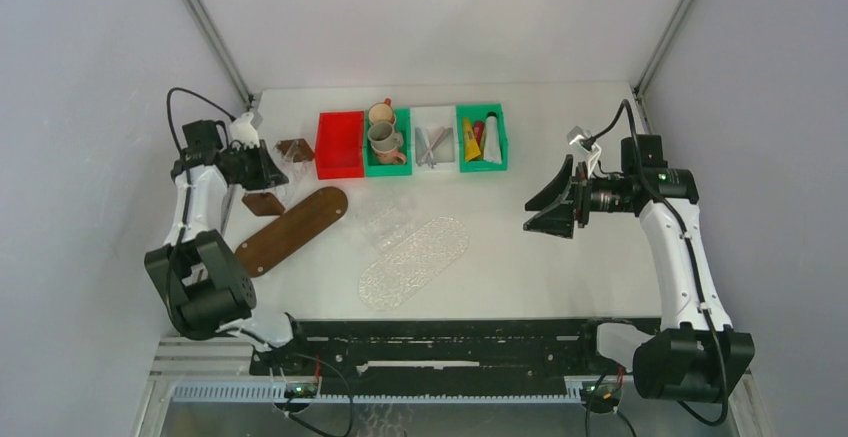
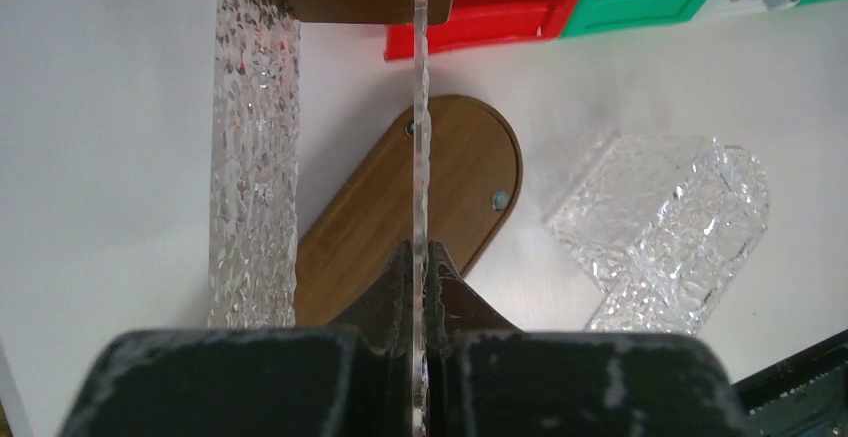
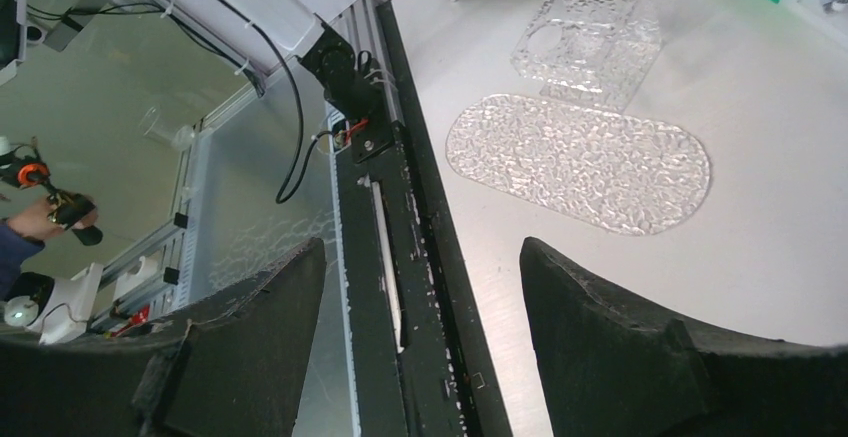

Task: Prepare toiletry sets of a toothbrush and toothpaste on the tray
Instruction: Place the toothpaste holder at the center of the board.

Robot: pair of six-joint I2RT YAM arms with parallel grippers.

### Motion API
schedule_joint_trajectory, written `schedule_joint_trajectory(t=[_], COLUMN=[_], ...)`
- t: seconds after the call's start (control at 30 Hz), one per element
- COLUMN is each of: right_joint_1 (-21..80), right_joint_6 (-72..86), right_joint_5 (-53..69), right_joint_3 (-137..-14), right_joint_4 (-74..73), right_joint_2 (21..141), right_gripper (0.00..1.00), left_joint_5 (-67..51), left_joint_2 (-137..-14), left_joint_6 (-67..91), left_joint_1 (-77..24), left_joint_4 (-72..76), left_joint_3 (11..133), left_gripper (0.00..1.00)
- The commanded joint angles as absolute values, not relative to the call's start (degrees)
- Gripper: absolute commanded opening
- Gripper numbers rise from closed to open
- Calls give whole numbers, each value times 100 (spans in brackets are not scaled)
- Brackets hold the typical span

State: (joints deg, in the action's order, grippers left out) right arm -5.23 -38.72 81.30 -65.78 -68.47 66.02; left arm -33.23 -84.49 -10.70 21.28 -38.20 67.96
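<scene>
Toothbrushes [image 1: 432, 147] lie in the white bin [image 1: 433, 110] and tubes [image 1: 472, 145] in the green bin [image 1: 501, 142] beside it, at the far side of the table [image 1: 560, 277]. Nearer me are a wooden oval tray [image 1: 290, 229], a clear oval tray [image 1: 415, 262] and a clear box [image 2: 665, 222]. My left gripper [image 2: 418, 257] is clamped on the thin wall of a clear textured holder [image 2: 255, 157], which fills much of its camera view. My right gripper [image 3: 420, 257] hangs wide apart, holding nothing.
</scene>
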Motion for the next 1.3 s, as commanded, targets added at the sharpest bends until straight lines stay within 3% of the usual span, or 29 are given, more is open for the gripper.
schedule_joint_trajectory(t=[0.0, 0.33, 0.9, 1.27], right_joint_1=[-334, -134, -79, -46], right_joint_6=[-3734, -3718, -3691, -3729], right_joint_5=[8092, 7980, 7789, 7695], right_joint_3=[-6540, -6539, -6539, -6539], right_joint_4=[-6596, -6558, -6495, -6495], right_joint_2=[6584, 6648, 6721, 6842], right_gripper=[79, 79, 78, 78], left_joint_5=[-4081, -6276, -6274, -6451], left_joint_2=[-8844, -10362, -11579, -12085], left_joint_6=[-1485, -1532, -1914, -1939], left_joint_1=[2384, 3192, 3445, 3441], left_joint_4=[-3308, -4155, -5140, -5270], left_joint_3=[7713, 8893, 9527, 9657], left_gripper=[0, 0, 1, 8])
